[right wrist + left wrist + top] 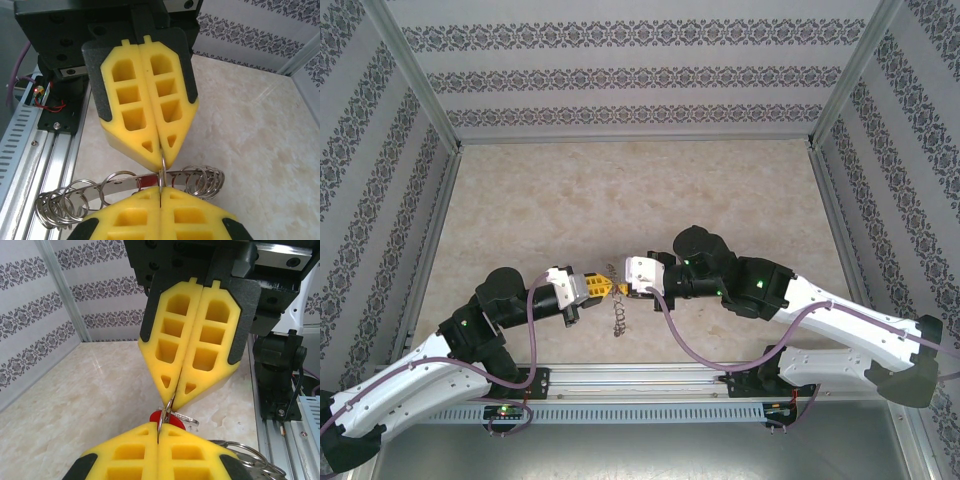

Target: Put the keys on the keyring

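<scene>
My left gripper (603, 287) and right gripper (623, 289) meet tip to tip above the middle of the table, both shut. Between them stands a thin wire loop (163, 170), pinched edge-on in both pairs of yellow fingers. In the left wrist view my left gripper (159, 429) is at the bottom and the right gripper (175, 399) above it. The red middle part of the keyring sits right behind the loop at my left fingertips. The grey keyring (115, 184), a flat band fringed with wire loops, hangs just under the grippers, also seen as the keyring (620, 318) dangling over the table.
An aluminium rail (640, 375) runs along the near edge under both arms. Patterned walls and metal frame posts (440, 130) enclose the marble-look tabletop (620, 200), which stretches bare toward the back wall.
</scene>
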`<control>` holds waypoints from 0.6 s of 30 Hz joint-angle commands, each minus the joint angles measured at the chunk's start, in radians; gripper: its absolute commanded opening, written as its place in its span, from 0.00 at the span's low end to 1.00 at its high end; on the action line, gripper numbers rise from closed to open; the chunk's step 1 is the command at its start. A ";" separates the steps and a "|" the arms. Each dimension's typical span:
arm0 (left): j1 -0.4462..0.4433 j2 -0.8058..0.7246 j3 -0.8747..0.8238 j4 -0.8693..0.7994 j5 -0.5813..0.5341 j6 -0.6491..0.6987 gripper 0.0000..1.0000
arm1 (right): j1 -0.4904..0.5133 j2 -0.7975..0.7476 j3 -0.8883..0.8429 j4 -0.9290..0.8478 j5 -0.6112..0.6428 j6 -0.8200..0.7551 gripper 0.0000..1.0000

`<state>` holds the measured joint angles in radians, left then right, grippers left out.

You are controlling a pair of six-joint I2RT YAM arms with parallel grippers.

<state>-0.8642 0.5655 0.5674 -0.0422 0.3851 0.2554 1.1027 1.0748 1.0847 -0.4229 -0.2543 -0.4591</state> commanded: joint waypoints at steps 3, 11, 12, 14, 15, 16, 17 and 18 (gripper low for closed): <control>-0.016 0.013 0.028 -0.003 -0.016 0.019 0.00 | 0.055 -0.012 0.009 0.097 -0.060 -0.041 0.00; -0.016 0.013 0.023 0.000 -0.016 0.018 0.00 | 0.072 -0.019 -0.005 0.113 -0.025 -0.065 0.00; -0.016 0.013 0.023 -0.001 -0.014 0.019 0.00 | 0.071 -0.019 -0.005 0.117 -0.025 -0.065 0.00; -0.016 0.013 0.023 -0.002 -0.015 0.019 0.00 | 0.073 -0.023 -0.009 0.126 -0.026 -0.062 0.00; -0.016 0.013 0.024 -0.002 -0.015 0.018 0.00 | 0.073 -0.025 -0.007 0.128 -0.026 -0.060 0.00; -0.016 0.013 0.025 -0.002 -0.014 0.019 0.00 | 0.074 -0.025 -0.006 0.132 -0.023 -0.053 0.00; -0.016 0.013 0.024 -0.002 -0.012 0.019 0.00 | 0.074 -0.027 -0.003 0.134 -0.025 -0.051 0.00; -0.016 0.013 0.025 -0.001 -0.013 0.018 0.00 | 0.073 -0.030 0.000 0.135 -0.027 -0.049 0.00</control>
<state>-0.8650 0.5655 0.5682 -0.0479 0.3855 0.2554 1.1370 1.0657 1.0771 -0.4149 -0.1974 -0.5049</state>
